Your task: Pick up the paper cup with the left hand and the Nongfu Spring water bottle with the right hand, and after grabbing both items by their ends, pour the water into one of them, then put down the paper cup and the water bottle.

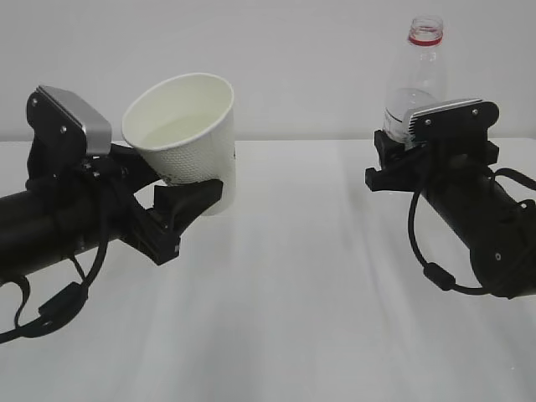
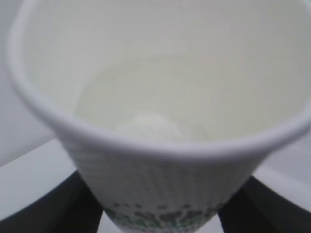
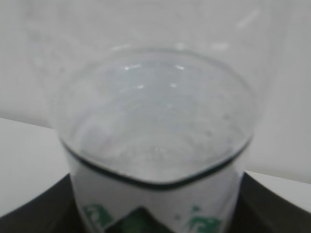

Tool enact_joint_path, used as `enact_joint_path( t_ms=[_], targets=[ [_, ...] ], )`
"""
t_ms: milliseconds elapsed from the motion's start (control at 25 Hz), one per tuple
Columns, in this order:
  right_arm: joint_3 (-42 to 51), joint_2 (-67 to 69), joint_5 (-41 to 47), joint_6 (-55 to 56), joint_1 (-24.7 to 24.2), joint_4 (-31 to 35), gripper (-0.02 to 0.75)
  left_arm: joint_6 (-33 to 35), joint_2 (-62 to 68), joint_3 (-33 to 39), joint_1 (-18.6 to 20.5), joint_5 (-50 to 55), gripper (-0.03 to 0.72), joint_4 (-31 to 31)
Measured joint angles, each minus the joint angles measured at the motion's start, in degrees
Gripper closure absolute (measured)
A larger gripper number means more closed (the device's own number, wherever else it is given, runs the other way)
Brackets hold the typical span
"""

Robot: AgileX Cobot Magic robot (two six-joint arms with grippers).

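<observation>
Right now my left gripper (image 1: 197,197) is clamped around the lower part of the cup (image 1: 188,134), jaws on either side of it, holding it clear above the white table (image 1: 293,276). It's tilted, mouth leaning toward the left and toward the camera, and from my left wrist I look straight into it: pale inside, rolled rim, dark green print low on the wall between my fingers (image 2: 63,208). Whether there's liquid in it, I can't tell. Over on the right, my right gripper (image 1: 394,163) grips the bottle (image 1: 416,79) low down, upright, neck open at the top with its red ring showing. My right wrist view shows water (image 3: 155,121) inside, its surface sitting just above the label. Cup and bottle are well apart.
</observation>
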Motion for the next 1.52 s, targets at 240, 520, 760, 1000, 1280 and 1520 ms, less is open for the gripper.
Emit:
enact_joint_path(
  t_ms=[240, 520, 760, 1000, 1280, 1520],
  targets=[
    [0.0, 0.0, 0.0, 0.0, 0.0, 0.0, 0.269, 0.0, 0.0, 0.0, 2.99, 0.0, 0.202, -1.14],
    [0.0, 0.0, 0.0, 0.0, 0.0, 0.0, 0.269, 0.13, 0.0, 0.0, 7.12, 0.0, 0.207, -1.37],
    [0.0, 0.0, 0.0, -0.09, 0.0, 0.0, 0.269, 0.13, 0.0, 0.0, 9.62, 0.0, 0.208, -1.91],
    [0.0, 0.0, 0.0, -0.09, 0.0, 0.0, 0.269, 0.5, 0.0, 0.0, 11.84, 0.0, 0.208, -3.64],
    [0.0, 0.0, -0.09, -0.09, 0.0, 0.0, 0.269, 1.92, 0.15, 0.0, 15.3, 0.0, 0.209, -4.57],
    [0.0, 0.0, -0.71, -0.09, 0.0, 0.0, 0.269, 2.04, 2.06, 0.0, 16.74, -0.15, 0.211, -8.93]
  ],
)
